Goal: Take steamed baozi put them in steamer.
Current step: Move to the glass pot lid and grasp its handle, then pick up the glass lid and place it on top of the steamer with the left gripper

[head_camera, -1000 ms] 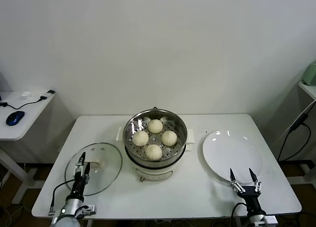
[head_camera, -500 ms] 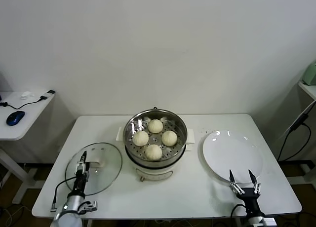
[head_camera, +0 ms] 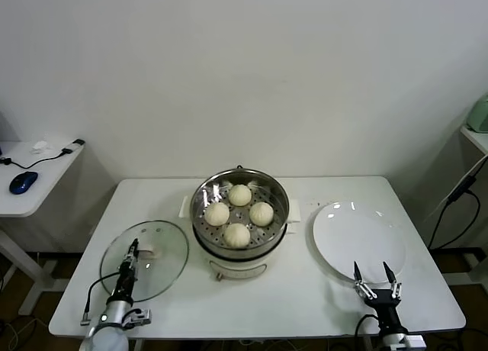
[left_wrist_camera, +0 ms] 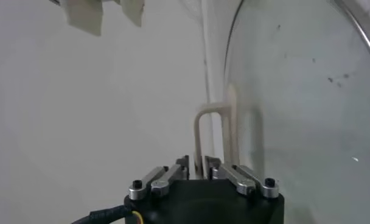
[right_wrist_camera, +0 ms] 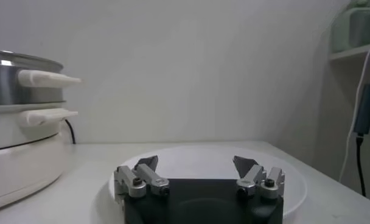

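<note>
Steel steamer sits mid-tabletop on a cream electric pot base, side handles visible in the right wrist view. Four steamed baozi lie inside the basket on the perforated bottom, spread in a diamond, close but not stacked. Round glass lid lies flat on the tabletop to the robot's left of the steamer, its cream handle up. Left claw is over the near part of the lid, fingers pinched almost together; in the left wrist view they sit right at the handle, with one leg of the handle between them, but whether they actually grip it cannot be told. White plate, bare, lies to the robot's right of the steamer. Right claw is parked at the near rim of the plate, fingers spread wide, holding nothing. A side desk with a blue mouse stands far left.
</note>
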Controlling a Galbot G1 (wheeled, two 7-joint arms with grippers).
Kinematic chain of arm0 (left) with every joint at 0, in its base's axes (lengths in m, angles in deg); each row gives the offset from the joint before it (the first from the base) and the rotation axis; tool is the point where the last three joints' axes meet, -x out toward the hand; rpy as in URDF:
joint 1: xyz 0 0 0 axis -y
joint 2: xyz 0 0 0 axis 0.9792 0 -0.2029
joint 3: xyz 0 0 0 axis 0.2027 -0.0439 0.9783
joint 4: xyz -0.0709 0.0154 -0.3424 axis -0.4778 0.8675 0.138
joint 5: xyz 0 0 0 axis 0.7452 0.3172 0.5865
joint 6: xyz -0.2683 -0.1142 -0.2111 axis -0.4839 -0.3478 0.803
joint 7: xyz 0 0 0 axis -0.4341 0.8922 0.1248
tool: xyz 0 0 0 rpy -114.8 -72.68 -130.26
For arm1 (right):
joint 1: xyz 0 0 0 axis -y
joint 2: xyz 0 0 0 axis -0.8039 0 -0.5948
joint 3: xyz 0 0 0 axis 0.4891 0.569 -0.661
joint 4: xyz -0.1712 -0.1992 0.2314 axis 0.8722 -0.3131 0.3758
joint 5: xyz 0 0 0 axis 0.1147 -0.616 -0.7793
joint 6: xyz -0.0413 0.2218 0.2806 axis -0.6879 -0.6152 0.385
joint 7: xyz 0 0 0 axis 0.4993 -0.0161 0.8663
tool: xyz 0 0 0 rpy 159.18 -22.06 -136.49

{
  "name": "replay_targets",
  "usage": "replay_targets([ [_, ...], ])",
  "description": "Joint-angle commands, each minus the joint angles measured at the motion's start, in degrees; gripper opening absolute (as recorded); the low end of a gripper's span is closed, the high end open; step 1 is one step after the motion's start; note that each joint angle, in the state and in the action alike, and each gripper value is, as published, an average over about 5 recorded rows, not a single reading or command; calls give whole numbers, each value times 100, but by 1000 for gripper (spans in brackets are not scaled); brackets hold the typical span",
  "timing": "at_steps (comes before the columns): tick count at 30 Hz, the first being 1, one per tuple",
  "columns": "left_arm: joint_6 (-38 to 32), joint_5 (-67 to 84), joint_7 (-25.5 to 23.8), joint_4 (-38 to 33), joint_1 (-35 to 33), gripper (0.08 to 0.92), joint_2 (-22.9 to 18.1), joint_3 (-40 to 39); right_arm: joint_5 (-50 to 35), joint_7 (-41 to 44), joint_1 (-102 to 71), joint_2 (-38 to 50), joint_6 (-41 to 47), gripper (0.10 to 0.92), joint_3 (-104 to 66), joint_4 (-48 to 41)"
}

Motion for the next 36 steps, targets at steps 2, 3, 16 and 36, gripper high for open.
replay_targets([
  [2,3,-58,-11,58,28,187,-41,-9,0,6,-2,-7,6,823,-7,4],
  [3,0,-48,-2,85,38,171,-27,-12,3,5,0,-9,11,823,-10,12],
  [16,143,930,-534,-898,-328,147,272,23,133,-50,4,10,219,823,-100,291],
  [36,3178,1886,-2830,-5125,-719,147,852,-443,974,-597,-16,-39,888,823,-21,747],
])
